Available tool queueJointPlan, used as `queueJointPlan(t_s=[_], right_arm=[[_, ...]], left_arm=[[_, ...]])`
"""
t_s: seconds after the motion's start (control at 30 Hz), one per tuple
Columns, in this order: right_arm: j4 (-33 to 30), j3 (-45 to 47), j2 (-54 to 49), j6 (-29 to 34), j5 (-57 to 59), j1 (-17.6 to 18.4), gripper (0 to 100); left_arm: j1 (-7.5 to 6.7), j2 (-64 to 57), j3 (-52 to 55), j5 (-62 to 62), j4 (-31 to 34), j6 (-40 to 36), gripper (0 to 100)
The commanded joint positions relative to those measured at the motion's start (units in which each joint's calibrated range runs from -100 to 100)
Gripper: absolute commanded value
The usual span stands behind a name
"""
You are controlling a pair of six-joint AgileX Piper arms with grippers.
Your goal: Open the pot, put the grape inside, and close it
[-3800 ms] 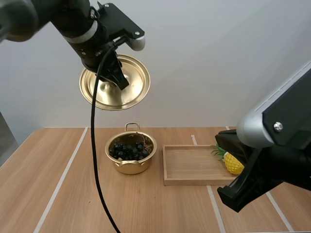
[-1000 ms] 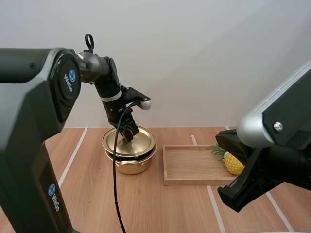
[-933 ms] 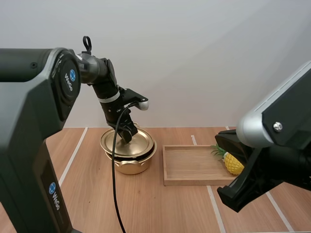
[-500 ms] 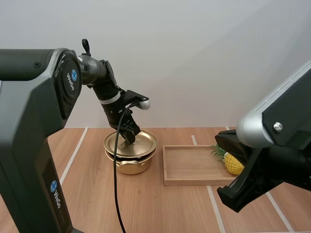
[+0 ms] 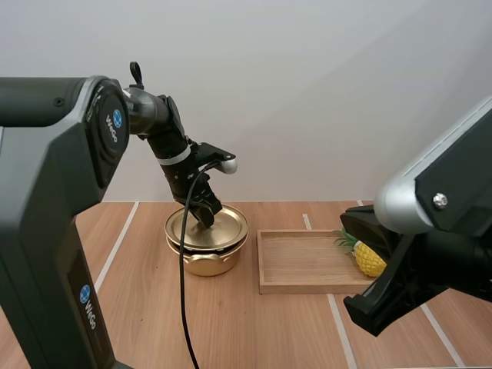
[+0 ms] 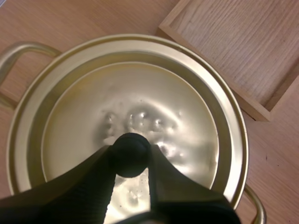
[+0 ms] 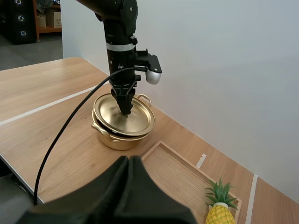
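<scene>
A golden pot (image 5: 206, 257) stands on the wooden table with its golden lid (image 5: 207, 227) resting on it, a little askew. My left gripper (image 5: 204, 219) is shut on the lid's black knob (image 6: 130, 154), its two fingers pinching the knob from both sides over the lid (image 6: 126, 116). The right wrist view shows that gripper (image 7: 126, 111) at the centre of the lid (image 7: 124, 116) on the pot (image 7: 117, 138). The grapes are hidden under the lid. My right gripper (image 7: 129, 163) hangs well back from the pot, its fingers together as one dark wedge.
A shallow wooden tray (image 5: 307, 262) lies right of the pot, and its corner (image 6: 233, 51) is close to the pot's rim. A small toy pineapple (image 5: 364, 255) sits at the tray's right end. The pot's loop handle (image 6: 18, 51) sticks out sideways.
3.8 s ago the lid was held high above the open pot with grapes showing. It has since come down onto the pot, shifted a little, and the gripper still holds the knob.
</scene>
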Motion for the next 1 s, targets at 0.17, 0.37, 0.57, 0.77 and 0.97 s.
queueJointPlan(t_s=[0.17,0.37,0.57,0.77,0.97], right_arm=[[0.32,0.06,-0.34,0.05,0.00,-0.25,0],[0.32,0.06,-0.34,0.05,0.00,-0.25,0],[0.32,0.06,-0.34,0.05,0.00,-0.25,0],[0.32,0.06,-0.34,0.05,0.00,-0.25,0],[0.32,0.06,-0.34,0.05,0.00,-0.25,0]], left_arm=[[0.08,1.70,0.16,-1.81,-2.84,-0.13,0],[0.08,1.70,0.16,-0.83,-3.23,-0.13,0],[0.08,1.70,0.16,0.92,-2.90,-0.13,0],[0.08,1.70,0.16,3.88,-2.90,-0.13,37],[0.08,1.70,0.16,6.33,-3.22,-0.71,100]])
